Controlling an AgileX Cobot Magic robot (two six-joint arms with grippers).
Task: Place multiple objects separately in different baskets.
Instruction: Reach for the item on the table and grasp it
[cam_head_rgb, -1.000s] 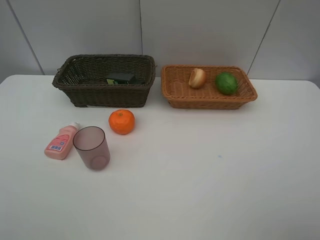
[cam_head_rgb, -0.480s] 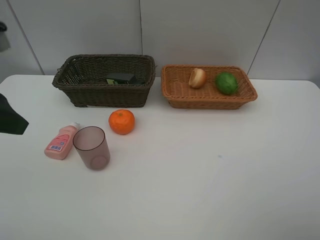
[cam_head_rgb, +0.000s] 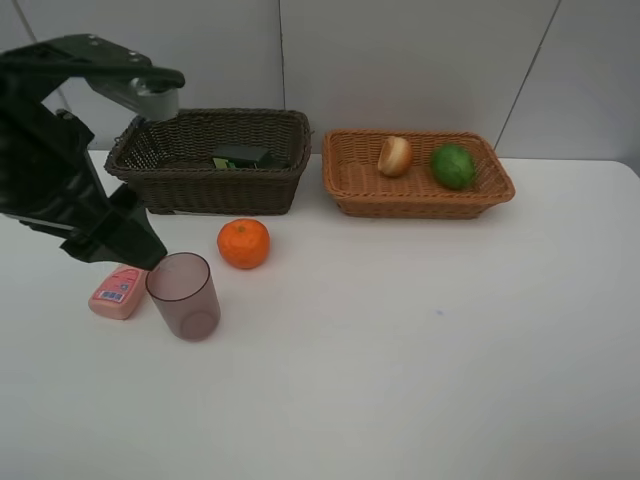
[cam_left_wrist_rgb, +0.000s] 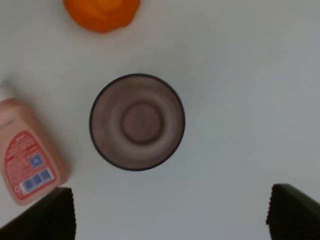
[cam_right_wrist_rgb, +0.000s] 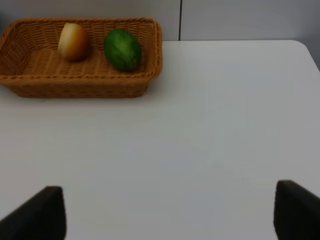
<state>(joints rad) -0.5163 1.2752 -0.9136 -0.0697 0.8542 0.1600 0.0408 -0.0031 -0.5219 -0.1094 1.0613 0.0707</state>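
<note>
Mauve cup (cam_left_wrist_rgb: 137, 121) stands upright on the white table (cam_left_wrist_rgb: 240, 75), with the pink bottle (cam_left_wrist_rgb: 27, 160) just beside it and the mandarin (cam_left_wrist_rgb: 102, 12) near. Your left gripper (cam_left_wrist_rgb: 167, 215) hangs above the cup, jaws wide apart, empty. Your right gripper (cam_right_wrist_rgb: 165, 212) is also spread, holding nothing

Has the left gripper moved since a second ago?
Yes. The left gripper entered from the view's left edge, now before the dark basket, above the cup.
</note>
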